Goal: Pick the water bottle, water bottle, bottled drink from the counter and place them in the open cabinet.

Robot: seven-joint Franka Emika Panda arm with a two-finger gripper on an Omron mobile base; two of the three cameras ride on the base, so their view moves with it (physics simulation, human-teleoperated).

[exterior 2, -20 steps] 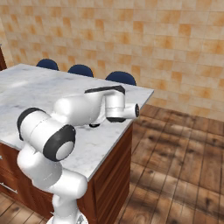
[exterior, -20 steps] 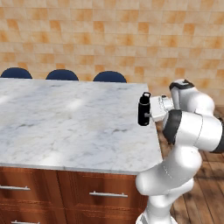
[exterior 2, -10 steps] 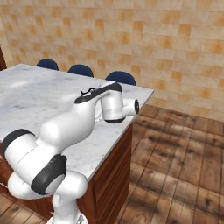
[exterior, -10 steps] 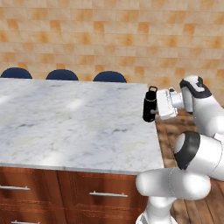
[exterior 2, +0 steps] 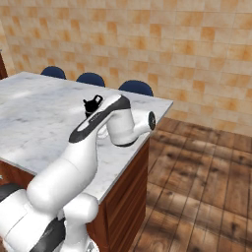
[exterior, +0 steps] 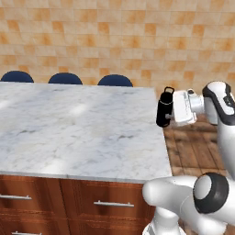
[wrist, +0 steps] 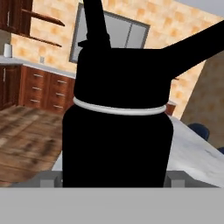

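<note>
Pincer (exterior: 170, 109): closed on one water bottle (exterior: 164, 107), gripping it at the body (cap and loop uppermost).
Bottle position: lifted off the surface (exterior: 78, 124), held upright near its right edge, still over the counter.
Hand view: bottle (wrist: 116, 113) close in front, a white ring below its cap.
Progress: first bottle picked; not yet placed.
Remaining (judged): carry this bottle to the cabinet, then fetch the second water bottle and the bottled drink.
</note>
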